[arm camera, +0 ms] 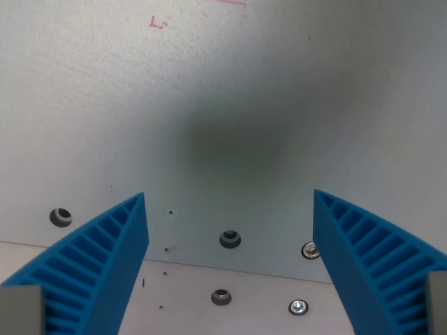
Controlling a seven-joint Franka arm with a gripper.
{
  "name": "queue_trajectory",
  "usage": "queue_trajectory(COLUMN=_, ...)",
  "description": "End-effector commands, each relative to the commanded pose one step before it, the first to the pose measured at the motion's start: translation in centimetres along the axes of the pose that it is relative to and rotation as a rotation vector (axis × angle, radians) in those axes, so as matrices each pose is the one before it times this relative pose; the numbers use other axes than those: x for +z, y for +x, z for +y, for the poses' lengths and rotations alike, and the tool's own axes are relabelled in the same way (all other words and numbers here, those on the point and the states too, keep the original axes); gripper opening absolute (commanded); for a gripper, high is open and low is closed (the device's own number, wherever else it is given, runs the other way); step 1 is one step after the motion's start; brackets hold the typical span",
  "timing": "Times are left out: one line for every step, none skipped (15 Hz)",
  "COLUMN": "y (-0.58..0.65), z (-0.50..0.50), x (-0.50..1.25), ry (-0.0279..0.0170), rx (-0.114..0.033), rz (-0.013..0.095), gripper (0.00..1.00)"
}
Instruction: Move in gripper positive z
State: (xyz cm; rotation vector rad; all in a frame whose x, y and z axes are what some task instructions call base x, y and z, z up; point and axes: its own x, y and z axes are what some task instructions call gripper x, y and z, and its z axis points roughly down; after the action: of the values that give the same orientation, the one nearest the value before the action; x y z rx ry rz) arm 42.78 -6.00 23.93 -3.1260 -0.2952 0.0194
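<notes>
Gaping fingers: the gripper stands wide, blue ribbed fingers holding nothing.
Between them: threaded holes and screws beside a plate seam.
Beyond: pale table, soft shadow, pink marks.

The gripper is the only thing the task concerns, and it shows as two bright blue fingers rising from the bottom corners of the wrist view. One finger comes in from the wrist view's left, the other from the wrist view's right; both are ribbed along their outer faces (a ladder of slots and thin bars) and taper to narrow tips that lean toward each other. The jaws stand wide apart with nothing between them. A small grey block shows at the base of each finger, at the frame's bottom corners.
</notes>
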Motion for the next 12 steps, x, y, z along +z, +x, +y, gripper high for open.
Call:
queue_trajectory(y=0.039, z=0.011, x=0.299, ry=-0.00123, rx=0.0, rz=0.0049, gripper=1.0)
queue_trajectory(y=0.0, z=0.0, x=0.5, ry=0.0, rx=0.0, rz=0.0, gripper=1.0)
queue_trajectory(y=0.0, z=0.0, x=0.5, ry=0.0, rx=0.0, rz=0.0, gripper=1.0)
queue_trajectory(y=0.0, z=0.0, x=0.5, ry=0.0, rx=0.0, rz=0.0, gripper=1.0)
queue_trajectory(y=0.0, z=0.0, x=0.5, ry=0.0, rx=0.0, rz=0.0, gripper=1.0)
queue_trajectory(y=0.0, z=0.0, x=0.5, ry=0.0, rx=0.0, rz=0.0, gripper=1.0)
queue_trajectory(y=0.0, z=0.0, x=0.5, ry=0.0, rx=0.0, rz=0.0, gripper=1.0)
queue_trajectory(y=0.0, z=0.0, x=0.5, ry=0.0, rx=0.0, rz=0.0, gripper=1.0)
queue_trajectory(y=0.0, z=0.0, x=0.5, ry=0.0, rx=0.0, rz=0.0, gripper=1.0)
queue_trajectory(y=0.0, z=0.0, x=0.5, ry=0.0, rx=0.0, rz=0.0, gripper=1.0)
queue_trajectory(y=0.0, z=0.0, x=0.5, ry=0.0, rx=0.0, rz=0.0, gripper=1.0)
queue_trajectory(y=0.0, z=0.0, x=0.5, ry=0.0, rx=0.0, rz=0.0, gripper=1.0)
